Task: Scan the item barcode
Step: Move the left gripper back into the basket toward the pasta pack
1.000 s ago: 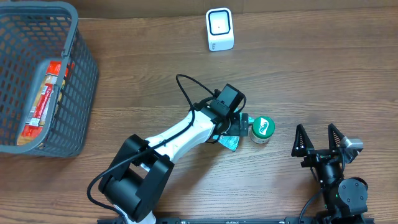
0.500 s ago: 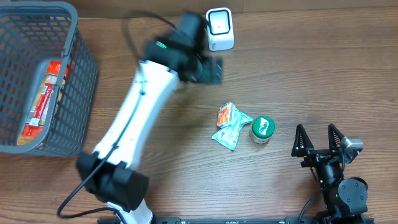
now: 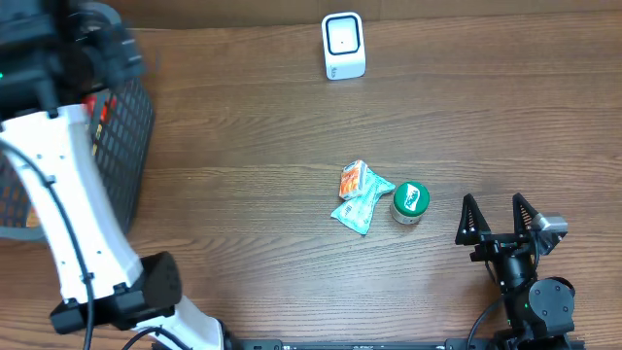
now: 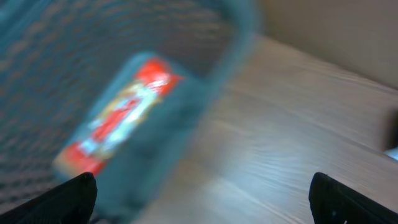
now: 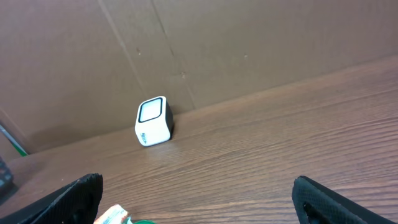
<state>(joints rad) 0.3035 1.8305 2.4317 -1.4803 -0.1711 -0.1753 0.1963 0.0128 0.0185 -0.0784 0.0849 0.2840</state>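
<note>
- Two wide open, empty grippers: left gripper (image 4: 202, 202) was over the basket (image 3: 132, 131), right gripper (image 3: 497, 222) far from it.
- One red packet (image 4: 124, 118) lay inside the basket.

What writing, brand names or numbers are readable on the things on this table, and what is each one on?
Nothing here can be read with certainty.
White scanner: a faint mark low on its side, too small to read.
Green lid: white print, too small to read.
Teal and orange packet: print too small to read.
Red packet in the basket: print blurred.
</note>
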